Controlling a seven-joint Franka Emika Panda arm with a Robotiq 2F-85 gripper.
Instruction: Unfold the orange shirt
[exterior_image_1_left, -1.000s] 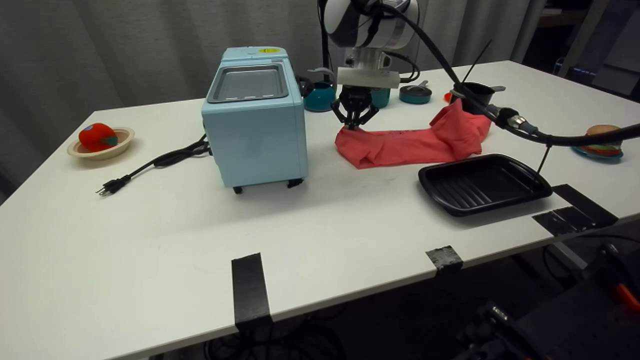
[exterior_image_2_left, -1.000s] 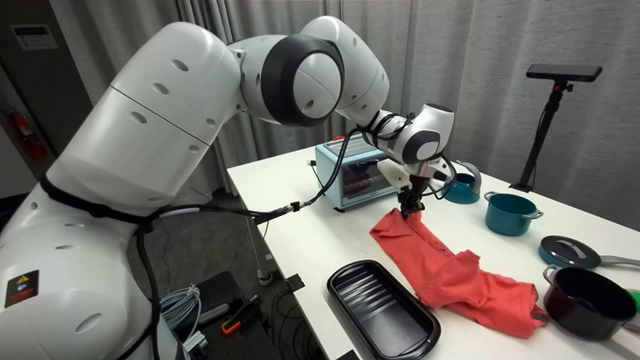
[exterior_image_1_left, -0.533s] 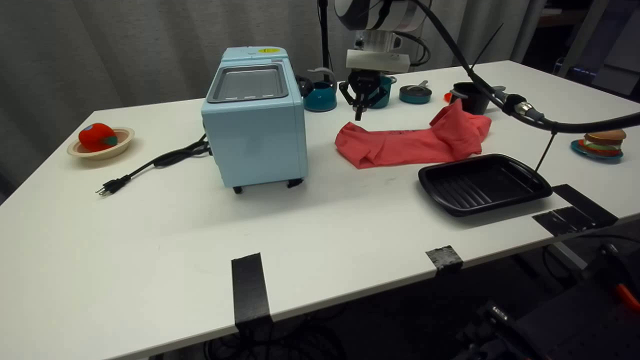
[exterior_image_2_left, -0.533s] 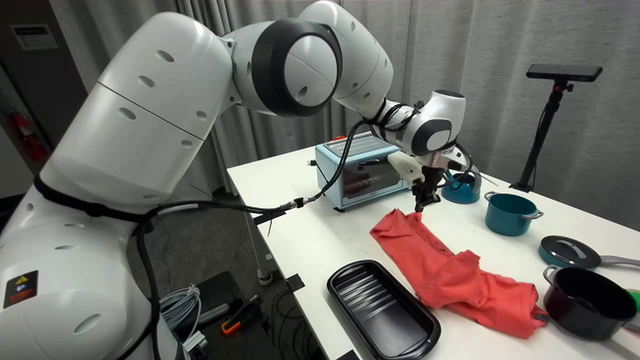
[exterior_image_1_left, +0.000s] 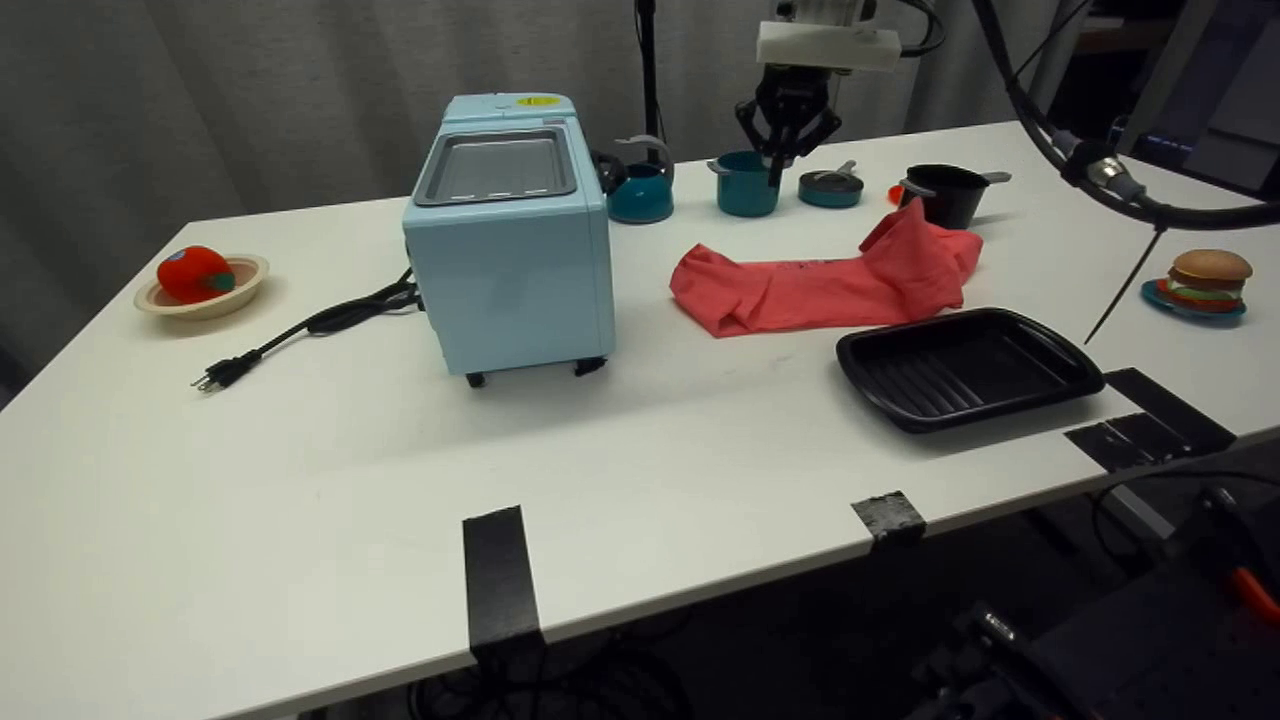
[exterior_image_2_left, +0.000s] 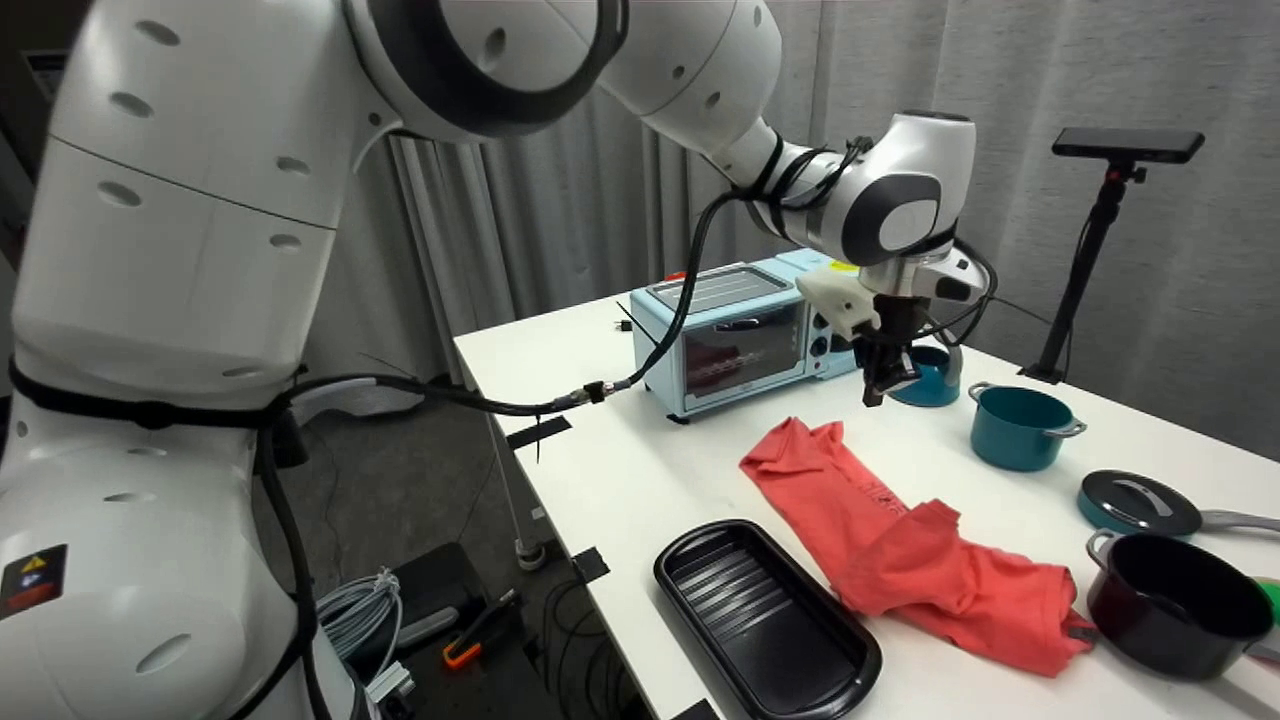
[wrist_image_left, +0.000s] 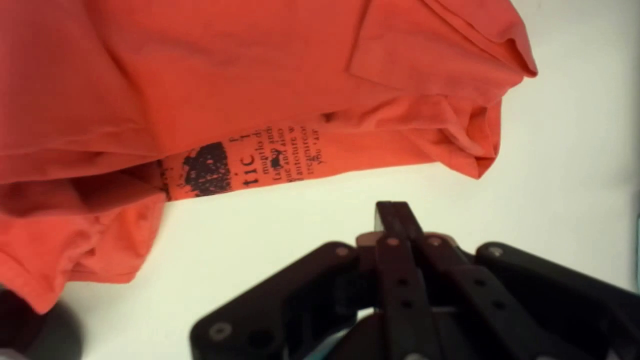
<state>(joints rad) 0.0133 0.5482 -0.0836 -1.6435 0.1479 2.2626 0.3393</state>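
The orange shirt (exterior_image_1_left: 820, 290) lies on the table as a long folded strip in both exterior views (exterior_image_2_left: 860, 520). Its end near the oven is flatter and creased; its other end is bunched up by the black pot. The wrist view shows the shirt (wrist_image_left: 240, 75) with layers folded over and black print partly uncovered along its edge. My gripper (wrist_image_left: 392, 205) is shut with its fingertips together and nothing between them. In both exterior views the gripper (exterior_image_1_left: 777, 172) hangs above the table, beside the shirt on the side of the teal pot, apart from the cloth (exterior_image_2_left: 873, 396).
A light blue toaster oven (exterior_image_1_left: 510, 270) stands near the shirt's flatter end. A black baking tray (exterior_image_2_left: 770, 620) lies along one side. A kettle (exterior_image_1_left: 641, 193), teal pot (exterior_image_2_left: 1020, 430), lidded pan (exterior_image_2_left: 1140, 503) and black pot (exterior_image_2_left: 1180, 605) line the other side.
My gripper was down at the shirt's end near the oven. It has risen and moved away toward the teal pot, staying shut. The shirt has stayed in place.
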